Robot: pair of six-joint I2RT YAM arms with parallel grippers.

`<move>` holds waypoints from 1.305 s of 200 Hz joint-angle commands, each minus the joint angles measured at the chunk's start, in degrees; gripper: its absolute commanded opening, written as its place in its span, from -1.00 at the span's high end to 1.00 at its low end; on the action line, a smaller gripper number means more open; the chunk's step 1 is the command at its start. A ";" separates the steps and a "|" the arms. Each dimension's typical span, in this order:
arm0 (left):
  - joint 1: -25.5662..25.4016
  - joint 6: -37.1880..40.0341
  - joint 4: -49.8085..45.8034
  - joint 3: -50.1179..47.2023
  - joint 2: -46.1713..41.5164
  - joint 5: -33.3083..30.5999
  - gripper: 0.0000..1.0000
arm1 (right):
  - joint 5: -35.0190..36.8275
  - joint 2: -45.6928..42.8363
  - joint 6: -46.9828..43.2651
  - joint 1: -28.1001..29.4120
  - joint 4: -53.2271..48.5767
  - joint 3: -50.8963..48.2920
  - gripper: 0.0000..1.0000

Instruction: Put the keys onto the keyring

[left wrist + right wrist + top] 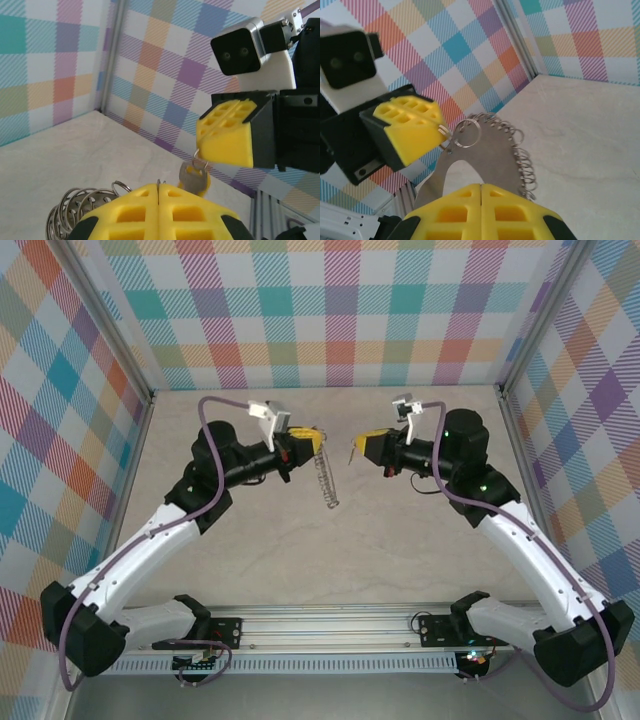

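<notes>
I see one keyring (324, 478) and one key (353, 450), both up off the tabletop (330, 570), each held by one arm.

The left end effector (308, 442) is shut tight on the top end of the keyring. The keyring is a long, flat silver plate with small rings along its edge. From the top view its long line runs from the yellow fingers down toward 5 o'clock. Its low end hangs loose over the middle of the tabletop. I cannot tell if that end touches the top.

The right end effector (366, 448) is shut tight too, and it holds the tiny key. The key sticks out of the yellow fingers and hangs down. The key and the keyring are near each other, with a small gap between them in the top view. From the right wrist view, a small round ring (467, 135) sits at the top of the plate, just beside the left fingers.

There are two arms, and both reach in from 6 o'clock.

The tabletop is pale and smooth, like light stone. Walls (330, 310) with bright checks in many colours stand on three sides. A silver rail (330, 625) runs along the near edge.
</notes>
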 commanded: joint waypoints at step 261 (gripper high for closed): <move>-3.86 4.14 -2.06 12.52 8.24 11.90 1.00 | -2.15 -2.26 2.73 -0.11 17.30 -2.56 1.00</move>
